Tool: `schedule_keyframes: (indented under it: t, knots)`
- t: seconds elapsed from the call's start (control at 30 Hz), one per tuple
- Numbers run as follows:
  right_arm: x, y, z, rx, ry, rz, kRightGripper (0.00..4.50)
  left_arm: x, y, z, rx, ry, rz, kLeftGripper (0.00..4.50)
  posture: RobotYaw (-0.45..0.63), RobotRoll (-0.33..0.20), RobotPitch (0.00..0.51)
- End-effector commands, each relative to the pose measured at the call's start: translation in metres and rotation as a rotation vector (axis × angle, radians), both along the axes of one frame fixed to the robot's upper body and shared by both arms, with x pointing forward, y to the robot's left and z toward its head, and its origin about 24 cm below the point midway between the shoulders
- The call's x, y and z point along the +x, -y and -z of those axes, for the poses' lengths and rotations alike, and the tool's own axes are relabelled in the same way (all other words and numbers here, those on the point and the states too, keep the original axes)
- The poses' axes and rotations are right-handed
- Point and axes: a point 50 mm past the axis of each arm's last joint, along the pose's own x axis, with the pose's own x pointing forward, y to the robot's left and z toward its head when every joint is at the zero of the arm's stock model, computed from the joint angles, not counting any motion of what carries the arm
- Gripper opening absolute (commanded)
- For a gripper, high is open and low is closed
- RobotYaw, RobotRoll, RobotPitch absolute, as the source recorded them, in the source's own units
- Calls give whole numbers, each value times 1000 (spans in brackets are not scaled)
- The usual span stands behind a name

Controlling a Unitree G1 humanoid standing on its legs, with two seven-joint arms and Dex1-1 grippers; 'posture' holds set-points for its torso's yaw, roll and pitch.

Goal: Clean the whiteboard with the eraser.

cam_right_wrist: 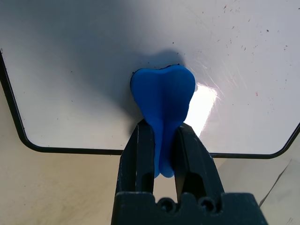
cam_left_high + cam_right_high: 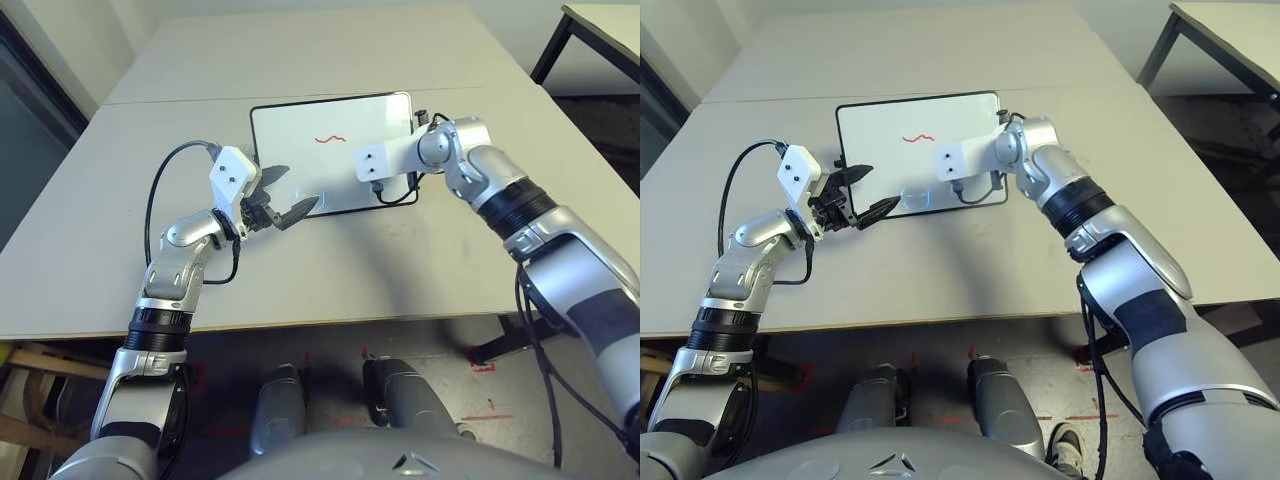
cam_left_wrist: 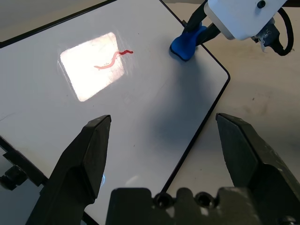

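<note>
Head pair overhead; wrist cameras close

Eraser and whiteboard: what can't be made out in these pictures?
- Eraser: in the eye views it sits behind the right tool's white wrist housing. In the right wrist view, whether its tip touches the whiteboard cannot be told.
- Red scribble: partly washed out by glare in the left wrist view.
- Whiteboard: its near left corner is covered by the open left tool in the eye views.

No readable text or labels.
</note>
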Motion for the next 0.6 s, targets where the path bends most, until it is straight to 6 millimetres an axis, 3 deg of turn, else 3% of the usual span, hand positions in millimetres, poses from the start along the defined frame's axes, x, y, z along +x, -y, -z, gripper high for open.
schedule_keyframes:
  t: [0.03, 0.47, 0.6]
  knots:
    - [3, 20, 7, -43, -21, 75, 393, 0, 2, 1, 7, -6, 7, 4500, -139, 0, 78]
    - [6, 24, 1, -48, 0, 92, 392, 1, 2, 1, 6, -4, 5, 4500, -138, 0, 77]
    - [0, 12, 9, -40, -25, 35, 392, 1, 2, 1, 4, -3, 0, 4500, -133, 0, 77]
